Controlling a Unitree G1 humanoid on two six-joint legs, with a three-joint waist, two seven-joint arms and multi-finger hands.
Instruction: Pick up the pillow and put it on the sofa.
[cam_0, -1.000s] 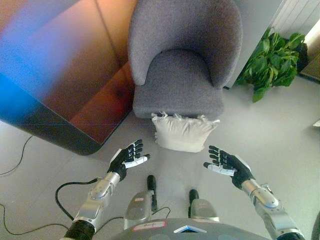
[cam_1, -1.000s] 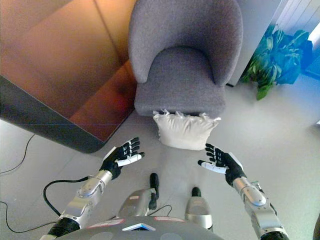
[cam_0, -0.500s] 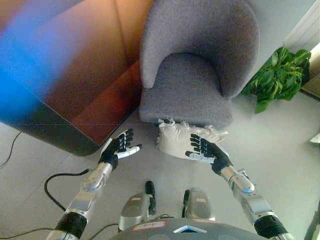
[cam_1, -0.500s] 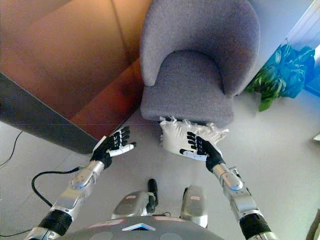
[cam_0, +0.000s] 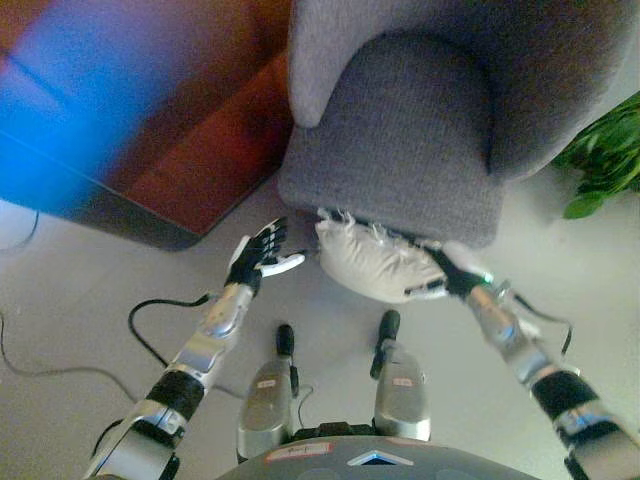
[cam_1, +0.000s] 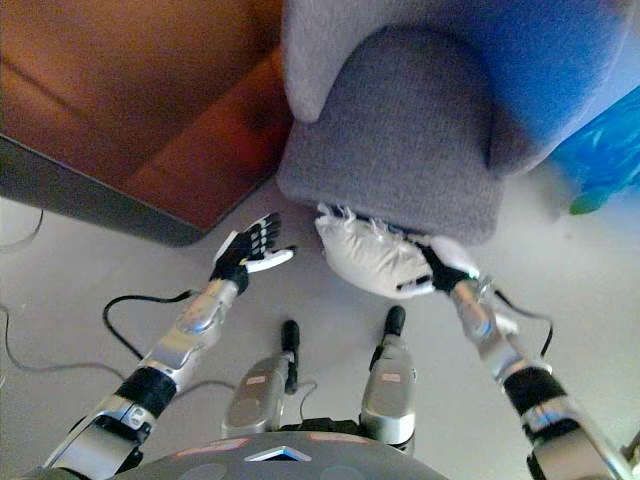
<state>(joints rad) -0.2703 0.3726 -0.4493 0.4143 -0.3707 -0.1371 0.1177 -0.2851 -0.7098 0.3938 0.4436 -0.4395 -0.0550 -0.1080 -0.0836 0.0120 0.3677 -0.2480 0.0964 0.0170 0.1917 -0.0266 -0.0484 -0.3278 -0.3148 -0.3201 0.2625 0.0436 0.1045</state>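
Note:
A cream pillow (cam_0: 368, 262) with a frilled edge lies on the floor, leaning against the front of the grey armchair (cam_0: 400, 130). My right hand (cam_0: 452, 278) rests against the pillow's right end, fingers laid along it and the thumb low at its front edge. To the pillow's left, my left hand (cam_0: 262, 258) is held open with the palm turned toward the pillow. A small gap separates that hand from the pillow. The pillow's back edge is tucked under the seat front.
A large brown panel (cam_0: 170, 130) with a dark rim slants across the floor left of the armchair. A green plant (cam_0: 605, 160) stands at the right edge. Grey floor (cam_0: 80, 300) spreads around.
The view has shifted forward and down toward the armchair. My right hand went from in front of the pillow to its right end. My left hand came closer to the pillow's left side.

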